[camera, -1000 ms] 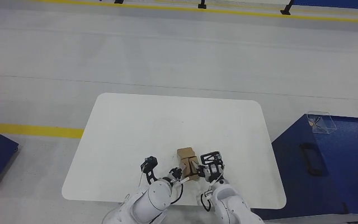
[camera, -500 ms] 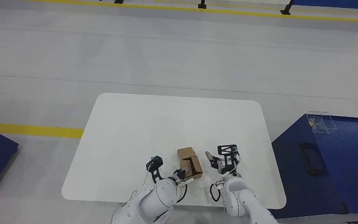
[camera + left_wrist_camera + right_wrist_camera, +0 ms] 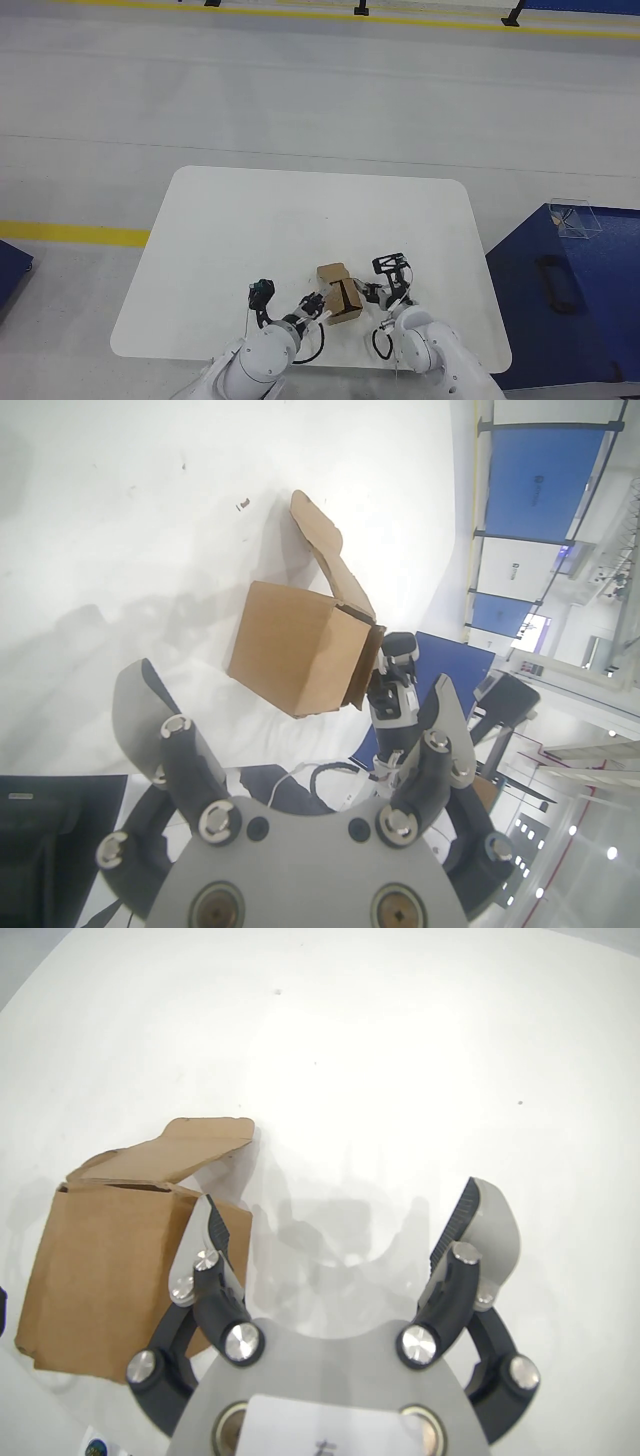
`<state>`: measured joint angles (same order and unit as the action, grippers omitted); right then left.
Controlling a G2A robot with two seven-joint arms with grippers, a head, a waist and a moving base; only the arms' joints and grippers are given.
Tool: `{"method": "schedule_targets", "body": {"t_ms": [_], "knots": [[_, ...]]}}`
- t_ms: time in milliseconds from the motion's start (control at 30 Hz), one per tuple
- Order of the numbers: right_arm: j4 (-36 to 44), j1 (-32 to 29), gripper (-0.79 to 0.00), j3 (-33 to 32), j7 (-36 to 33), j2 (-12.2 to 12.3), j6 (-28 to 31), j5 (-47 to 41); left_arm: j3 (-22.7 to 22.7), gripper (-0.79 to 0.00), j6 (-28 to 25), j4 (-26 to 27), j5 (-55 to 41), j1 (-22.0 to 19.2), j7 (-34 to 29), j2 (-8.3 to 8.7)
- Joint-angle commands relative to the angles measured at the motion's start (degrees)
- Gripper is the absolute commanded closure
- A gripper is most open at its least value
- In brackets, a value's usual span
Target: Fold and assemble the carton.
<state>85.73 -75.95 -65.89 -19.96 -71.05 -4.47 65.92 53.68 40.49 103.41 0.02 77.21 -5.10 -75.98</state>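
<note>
Our right claw back beside carton after swinging off, wide, empty; left claw wide too. We judge lid flap not yet folded.

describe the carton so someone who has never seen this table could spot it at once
Look at the white table, near its edge closest to the robot. Between the left gripper and the right gripper sits the carton: a small brown cardboard box with one flap open, the only brown thing on the white top.
</note>
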Motion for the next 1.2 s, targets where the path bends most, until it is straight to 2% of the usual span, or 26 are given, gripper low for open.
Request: {"method": "schedule_targets", "body": {"t_ms": [0,400,633,767,867,967,1167], "knots": [[-1.6,1.8,-0.785,1.1,-0.5,-0.3,0.6,0.3,0.8,-0.785,-0.9,0.7,0.1,1.2,-0.5,0.22],[-9.7,11.7,-0.785,9.3,-0.4,-3.2,2.2,1.0,3.2,-0.785,-3.1,3.5,1.0,4.9,-1.5,0.75],[-12.0,14.7,-0.785,8.4,3.0,-3.9,1.1,0.2,4.7,-0.785,-2.9,3.8,0.0,5.0,-2.6,0.79],[-8.0,9.7,-0.785,3.8,9.6,-2.4,2.1,4.0,5.2,-0.785,-3.2,3.8,0.3,5.1,-2.1,0.75],[-4.6,3.8,-0.785,-0.9,14.1,-0.8,5.8,6.9,5.8,-0.785,-4.3,3.8,-0.9,5.0,-2.4,0.67],[-1.7,-1.8,-0.785,-5.3,14.7,0.6,11.4,7.6,6.9,-0.785,-6.7,3.6,-2.3,5.3,-2.7,0.66],[2.6,-10.3,-0.785,-9.6,13.7,2.5,21.5,11.8,7.1,-0.785,-6.9,3.5,-2.7,5.3,-2.5,0.63]]}}
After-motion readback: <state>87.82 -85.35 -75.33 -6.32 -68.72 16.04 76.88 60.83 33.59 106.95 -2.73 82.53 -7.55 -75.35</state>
